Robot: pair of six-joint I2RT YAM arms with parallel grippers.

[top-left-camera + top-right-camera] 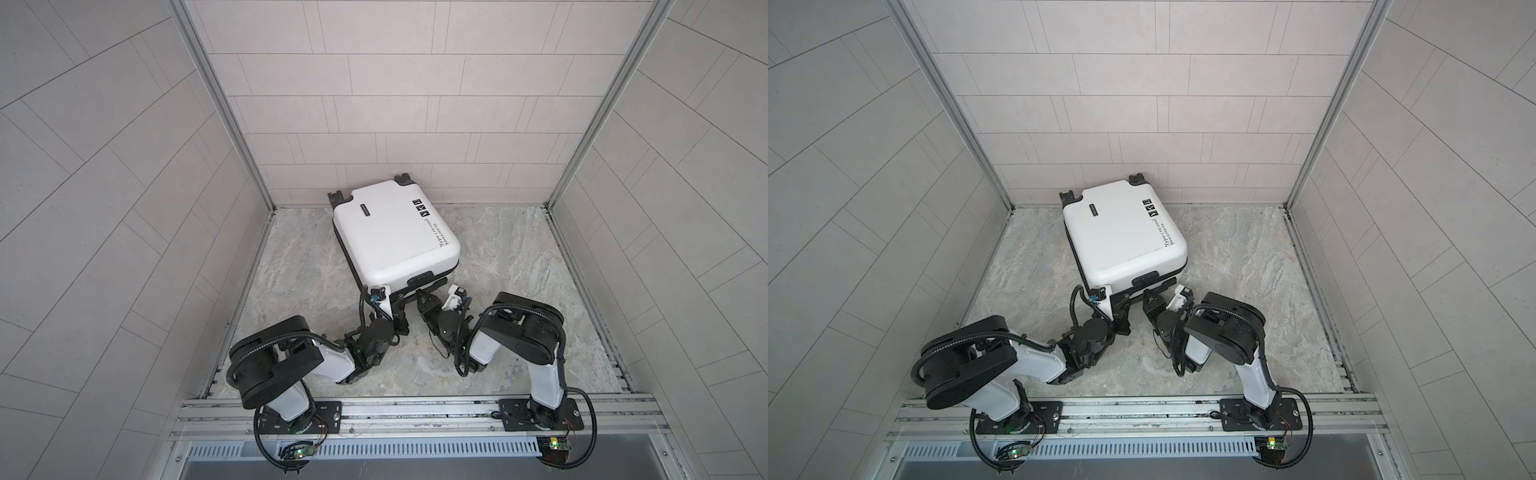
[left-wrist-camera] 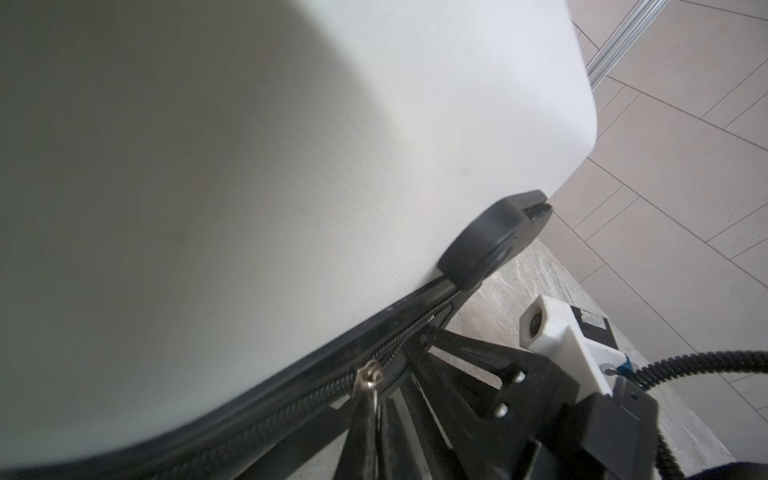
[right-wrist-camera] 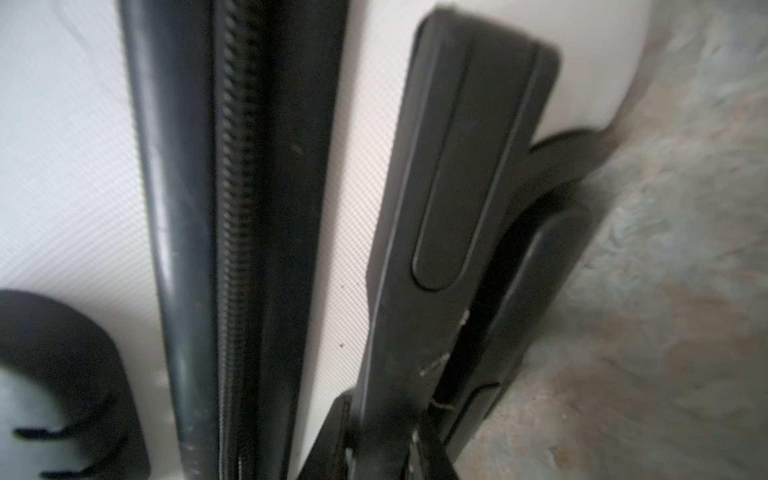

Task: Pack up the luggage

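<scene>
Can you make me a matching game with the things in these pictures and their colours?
Things:
1. suitcase
2. zipper pull
3. handle
4. floor

Colours:
A. silver
B. mottled grey
C. white
D. black

Pairs: 1-C, 2-A, 3-D, 4-B

The luggage (image 1: 390,237) carries small black lettering (image 1: 440,235) (beside three square icons (image 1: 420,208)) — too small to read.
</scene>
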